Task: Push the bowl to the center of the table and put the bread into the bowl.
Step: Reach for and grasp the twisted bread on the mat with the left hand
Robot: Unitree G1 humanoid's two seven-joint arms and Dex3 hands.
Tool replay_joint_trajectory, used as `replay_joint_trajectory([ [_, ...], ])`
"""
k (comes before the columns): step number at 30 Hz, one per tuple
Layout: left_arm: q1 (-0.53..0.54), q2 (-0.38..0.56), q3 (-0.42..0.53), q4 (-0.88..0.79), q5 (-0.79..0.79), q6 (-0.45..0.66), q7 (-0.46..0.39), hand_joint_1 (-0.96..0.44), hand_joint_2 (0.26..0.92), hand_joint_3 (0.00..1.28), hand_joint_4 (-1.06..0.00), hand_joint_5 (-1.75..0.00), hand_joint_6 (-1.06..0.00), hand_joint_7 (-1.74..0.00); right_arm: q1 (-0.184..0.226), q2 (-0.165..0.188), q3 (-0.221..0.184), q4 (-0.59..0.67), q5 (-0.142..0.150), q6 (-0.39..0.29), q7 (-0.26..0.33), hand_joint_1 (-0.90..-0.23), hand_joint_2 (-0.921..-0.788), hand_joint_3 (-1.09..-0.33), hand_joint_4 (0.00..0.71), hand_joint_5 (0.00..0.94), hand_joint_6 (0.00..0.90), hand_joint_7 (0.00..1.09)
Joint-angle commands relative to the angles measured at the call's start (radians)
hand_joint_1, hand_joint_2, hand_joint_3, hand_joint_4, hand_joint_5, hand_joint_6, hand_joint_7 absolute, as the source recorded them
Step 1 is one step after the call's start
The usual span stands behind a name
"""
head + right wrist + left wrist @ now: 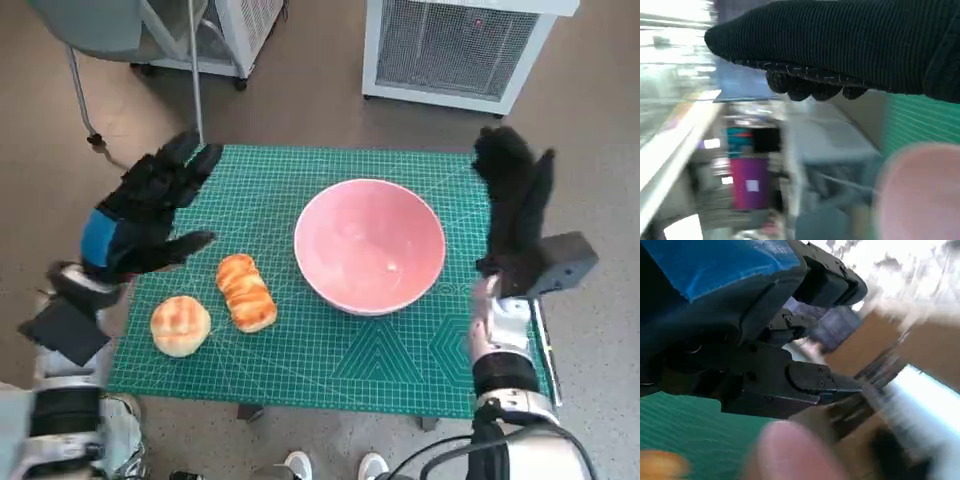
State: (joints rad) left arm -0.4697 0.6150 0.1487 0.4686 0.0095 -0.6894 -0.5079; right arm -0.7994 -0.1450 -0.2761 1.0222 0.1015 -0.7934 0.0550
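Now: pink bowl [370,245] near mat centre, empty | long bread roll [246,291] and round bun [180,324] lie left of it | left hand [145,215] raised, fingers apart, holding nothing | right hand [515,215] beside bowl, fingers extended, empty | risk: careless right-hand sweep shoves bowl off-centre; loose grasp drops roll.

No legible text, labels, brands or numbers in any view, cutting mat [400,360] shows printed grid lines only, markings unreadable
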Motion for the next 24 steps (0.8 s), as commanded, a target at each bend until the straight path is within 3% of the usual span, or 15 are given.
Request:
replay_joint_trajectory([
  [1, -0.051, 0.112, -0.058, 0.024, 0.059, -0.021, -0.093, -0.22, 0.914, 0.08, -0.26, 0.00, -0.40, 0.00, 0.070, -0.021, 0.026, -0.115, -0.029, -0.075, 0.005, -0.488, -0.921, -0.834, 0.288, 0.005, 0.016, 0.61],
  [8, -0.115, 0.227, -0.152, 0.022, 0.181, -0.061, -0.170, -0.13, 0.849, 0.01, -0.17, 0.00, -0.35, 0.00, 0.130, -0.034, 0.051, -0.283, -0.022, -0.111, 0.029, -0.518, -0.921, -0.812, 0.305, 0.012, 0.006, 0.66],
  [14, -0.163, 0.275, -0.228, -0.003, 0.360, -0.121, -0.131, -0.13, 0.789, 0.00, -0.15, 0.00, -0.31, 0.00, 0.179, -0.028, 0.062, -0.417, -0.003, -0.068, 0.031, -0.508, -0.921, -0.803, 0.321, 0.019, 0.001, 0.67],
  [24, -0.223, 0.253, -0.341, 0.011, 0.587, -0.152, -0.017, -0.17, 0.744, 0.00, -0.15, 0.00, -0.31, -0.01, 0.228, -0.026, 0.075, -0.526, -0.046, -0.022, 0.003, -0.502, -0.921, -0.791, 0.336, 0.025, 0.000, 0.68],
])
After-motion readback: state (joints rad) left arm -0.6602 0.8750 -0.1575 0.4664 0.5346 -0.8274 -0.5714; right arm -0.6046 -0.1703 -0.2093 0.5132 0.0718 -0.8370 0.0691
